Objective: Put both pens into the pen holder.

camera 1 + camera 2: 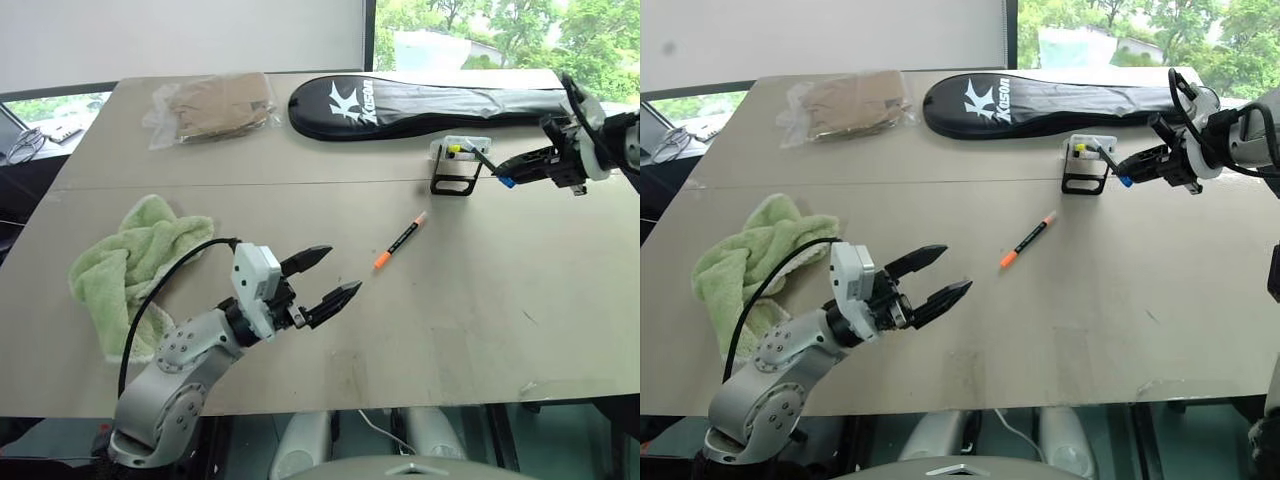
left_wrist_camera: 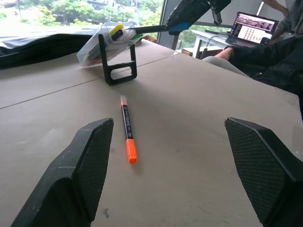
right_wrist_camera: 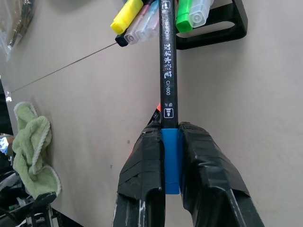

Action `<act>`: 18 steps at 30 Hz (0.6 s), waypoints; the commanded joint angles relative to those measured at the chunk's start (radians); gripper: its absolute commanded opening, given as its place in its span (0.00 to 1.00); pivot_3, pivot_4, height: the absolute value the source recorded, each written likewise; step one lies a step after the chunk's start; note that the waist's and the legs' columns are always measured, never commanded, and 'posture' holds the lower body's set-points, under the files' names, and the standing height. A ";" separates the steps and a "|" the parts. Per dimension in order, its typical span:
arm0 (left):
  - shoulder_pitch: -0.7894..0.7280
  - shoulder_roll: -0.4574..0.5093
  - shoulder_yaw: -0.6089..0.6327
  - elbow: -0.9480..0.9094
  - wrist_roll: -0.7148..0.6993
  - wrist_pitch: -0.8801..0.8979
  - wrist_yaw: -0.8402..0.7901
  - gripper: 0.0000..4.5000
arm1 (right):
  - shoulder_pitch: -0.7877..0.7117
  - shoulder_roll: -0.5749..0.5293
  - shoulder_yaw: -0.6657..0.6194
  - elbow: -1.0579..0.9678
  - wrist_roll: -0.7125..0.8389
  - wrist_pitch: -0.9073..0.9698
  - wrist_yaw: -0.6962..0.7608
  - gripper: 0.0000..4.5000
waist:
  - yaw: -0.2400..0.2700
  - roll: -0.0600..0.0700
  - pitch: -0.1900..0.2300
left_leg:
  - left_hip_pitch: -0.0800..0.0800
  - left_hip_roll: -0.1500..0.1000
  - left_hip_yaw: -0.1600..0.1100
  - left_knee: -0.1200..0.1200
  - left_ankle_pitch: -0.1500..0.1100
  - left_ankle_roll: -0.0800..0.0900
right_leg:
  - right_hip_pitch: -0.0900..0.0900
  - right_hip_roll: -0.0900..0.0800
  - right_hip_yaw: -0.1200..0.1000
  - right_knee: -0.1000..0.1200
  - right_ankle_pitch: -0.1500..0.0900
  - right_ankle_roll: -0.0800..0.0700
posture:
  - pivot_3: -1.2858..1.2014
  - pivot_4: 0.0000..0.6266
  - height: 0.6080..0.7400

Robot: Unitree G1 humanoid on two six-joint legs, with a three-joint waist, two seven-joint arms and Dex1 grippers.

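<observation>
At the left edge of the table [image 1: 560, 330] a green towel [image 1: 130, 260] is seen. Beside it the left gripper [image 1: 325, 280] is held well above the surface, its fingers wide apart and nothing between them. Near the middle the orange pen [image 1: 400, 241] is lying flat, well apart from the holder [image 1: 458, 165]. Behind, a black case [image 1: 420, 105] is laid. On the right, the blue pen [image 3: 167, 71] is clamped by its blue end in the right gripper [image 3: 171, 163], its far end placed at the holder's mouth, among a yellow and a green marker.
</observation>
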 commanded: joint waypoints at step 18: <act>-0.020 0.007 0.006 -0.034 -0.028 0.008 0.011 0.86 | 0.021 -0.070 -0.094 -0.337 -0.250 0.006 0.384 0.79 | 0.013 0.000 0.000 | -0.001 0.000 0.002 -0.001 0.000 0.000 | -0.003 0.002 0.000 0.001 0.000 0.000 | 0.52 0.24 1.00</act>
